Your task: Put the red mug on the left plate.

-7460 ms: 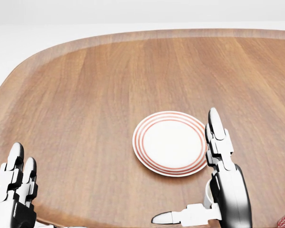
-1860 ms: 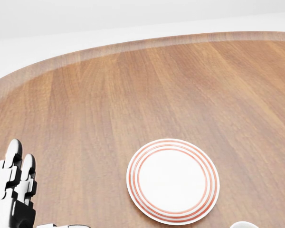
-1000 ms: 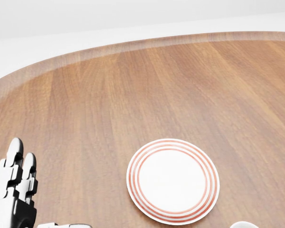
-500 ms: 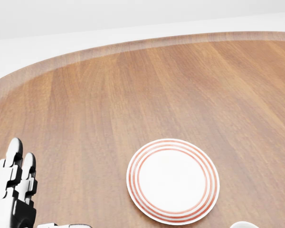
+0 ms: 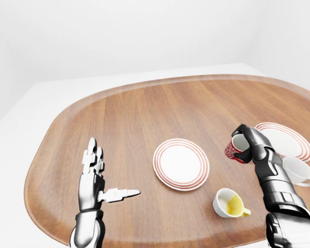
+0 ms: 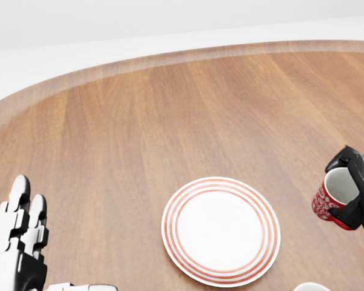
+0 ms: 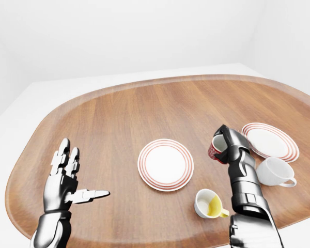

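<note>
Carrying the red patterned mug (image 6: 332,200) in its closed right hand (image 5: 253,149) (left hand (image 5: 93,175) splayed, idle), next swing left over the red-ringed white left plate (image 5: 181,164).

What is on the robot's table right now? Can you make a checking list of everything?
Surface: round-cornered wooden table, white floor around it.
Job's things: red mug lifted and tilted in the right hand; left plate, red-ringed, bare.
Clutter: second red-ringed plate to the right; white cup; white cup with yellow inside.
Grippers: right hand closed round the mug; left hand open, fingers spread, above the table and holding nothing.
Cables: nothing seen.
Surroundings: plain white walls.
</note>
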Robot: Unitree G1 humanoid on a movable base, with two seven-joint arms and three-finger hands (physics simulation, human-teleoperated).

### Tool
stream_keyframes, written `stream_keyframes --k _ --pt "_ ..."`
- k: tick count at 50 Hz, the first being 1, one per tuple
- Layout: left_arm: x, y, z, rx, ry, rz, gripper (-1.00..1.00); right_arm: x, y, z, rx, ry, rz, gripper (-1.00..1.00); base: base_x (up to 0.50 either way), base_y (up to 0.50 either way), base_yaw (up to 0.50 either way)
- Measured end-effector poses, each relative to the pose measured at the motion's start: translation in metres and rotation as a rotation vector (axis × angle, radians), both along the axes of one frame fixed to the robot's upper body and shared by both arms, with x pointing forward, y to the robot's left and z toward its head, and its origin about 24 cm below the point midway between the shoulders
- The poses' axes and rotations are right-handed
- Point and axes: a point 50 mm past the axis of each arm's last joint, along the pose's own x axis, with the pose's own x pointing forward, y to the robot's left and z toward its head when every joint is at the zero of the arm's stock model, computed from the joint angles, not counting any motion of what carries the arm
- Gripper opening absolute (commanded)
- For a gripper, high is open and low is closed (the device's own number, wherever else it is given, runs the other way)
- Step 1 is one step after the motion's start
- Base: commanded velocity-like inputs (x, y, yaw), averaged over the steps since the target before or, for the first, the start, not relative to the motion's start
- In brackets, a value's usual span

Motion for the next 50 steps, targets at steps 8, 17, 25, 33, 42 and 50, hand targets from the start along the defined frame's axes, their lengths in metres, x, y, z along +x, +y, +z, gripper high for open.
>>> stream_keyframes --k 8,17,25,33,42,50 --pt "0.001 0.000 -0.001 -0.001 0.003 0.000 1.00 0.054 0.073 -0.003 -0.014 0.001 0.108 -1.00 0.00 0.00 0.00" --pt "0.001 0.002 -0.003 -0.008 0.010 0.001 1.00 0.066 0.154 -0.022 -0.089 0.085 0.302 -1.00 0.00 0.00 0.00" --pt "0.001 0.003 -0.004 -0.013 0.015 0.001 1.00 0.062 0.194 -0.033 -0.117 0.109 0.393 -1.00 0.00 0.00 0.00" --pt "0.001 0.003 -0.005 -0.018 0.020 0.000 1.00 0.056 0.217 -0.040 -0.116 0.109 0.436 -1.00 0.00 0.00 0.00" --pt "0.001 0.004 -0.006 -0.021 0.022 0.000 1.00 0.053 0.226 -0.044 -0.051 0.100 0.428 -1.00 0.00 0.00 0.00" --pt "0.001 0.004 -0.006 -0.022 0.021 0.000 1.00 0.049 0.223 -0.050 -0.003 0.110 0.399 -1.00 0.00 0.00 0.00"
